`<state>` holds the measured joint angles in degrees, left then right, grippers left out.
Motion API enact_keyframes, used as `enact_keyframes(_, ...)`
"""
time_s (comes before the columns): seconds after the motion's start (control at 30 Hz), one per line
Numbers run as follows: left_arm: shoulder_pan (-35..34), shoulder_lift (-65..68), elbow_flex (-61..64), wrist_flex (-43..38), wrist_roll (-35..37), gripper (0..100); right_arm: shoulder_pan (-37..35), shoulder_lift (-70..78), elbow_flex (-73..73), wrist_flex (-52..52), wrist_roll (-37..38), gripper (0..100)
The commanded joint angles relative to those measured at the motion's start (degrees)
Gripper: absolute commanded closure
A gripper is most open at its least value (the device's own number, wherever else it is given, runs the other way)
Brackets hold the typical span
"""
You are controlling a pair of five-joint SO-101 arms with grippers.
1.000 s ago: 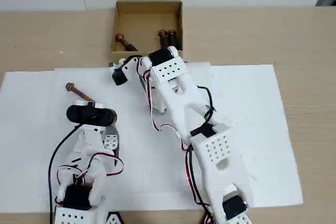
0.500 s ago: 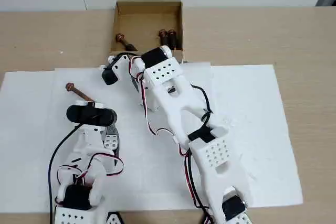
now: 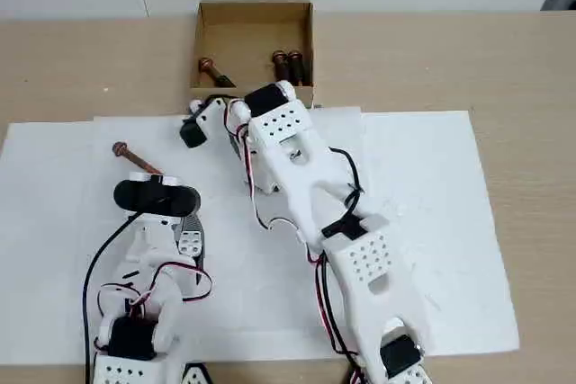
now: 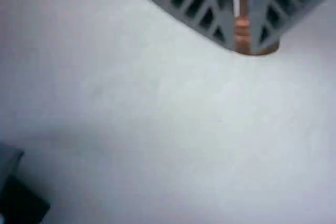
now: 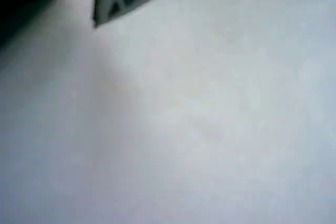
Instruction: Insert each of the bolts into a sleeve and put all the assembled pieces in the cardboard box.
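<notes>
White paper [image 3: 432, 177] | bolt [image 3: 135, 157] diagonal, head pointing far-left | left jaws clamped on its shank | right jaws: cannot tell

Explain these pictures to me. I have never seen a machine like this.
These are two small white robot arms at a wooden table, each ending in a gripper. One picture looks down from a fixed camera above. The other two come from cameras mounted on each arm's wrist. A white sheet of paper covers the table in front of the arms. Beyond it stands a cardboard box with three assembled pieces inside. The left gripper is shut on a copper-coloured bolt, which sticks out over the paper. The right gripper hangs above the paper just in front of the box; I cannot tell whether it holds anything.
</notes>
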<state>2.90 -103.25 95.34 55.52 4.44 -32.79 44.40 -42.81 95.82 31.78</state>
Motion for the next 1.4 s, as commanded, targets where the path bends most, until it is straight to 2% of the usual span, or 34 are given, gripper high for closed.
enact_keyframes(0.0, -0.18, -0.53, -0.22, -1.05, -0.26, 99, 0.84, -0.92, -2.73, 0.57, 0.26, 77.5)
enact_keyframes(0.17, -0.18, -0.53, -0.22, -1.05, -0.26, 99, 0.84, -0.4, -2.73, 0.13, 0.26, 77.6)
enact_keyframes(0.33, -0.18, -0.53, -0.22, -1.05, -0.26, 99, 1.45, 0.4, -2.73, -1.19, 0.35, 83.2)
enact_keyframes(0.67, -0.18, -0.53, -0.22, -1.05, -0.26, 99, 3.82, 4.88, -2.73, -2.77, 0.35, 84.2)
enact_keyframes(0.83, -0.18, -0.53, -0.22, -1.05, -0.26, 99, 3.38, 4.53, -2.81, -2.77, 0.0, 96.7)
enact_keyframes(0.97, -0.18, -0.53, -0.22, -1.05, -0.35, 99, 3.56, 4.35, -2.9, -0.84, 0.0, 99.1)
enact_keyframes(1.17, -0.18, -0.53, -0.22, -1.05, -0.44, 99, 4.53, -2.24, -6.77, 1.27, -4.75, 99.4)
enact_keyframes(1.37, -0.09, -0.53, -0.22, -1.05, -0.53, 99, 4.79, -11.47, -6.86, 2.42, -6.33, 99.5)
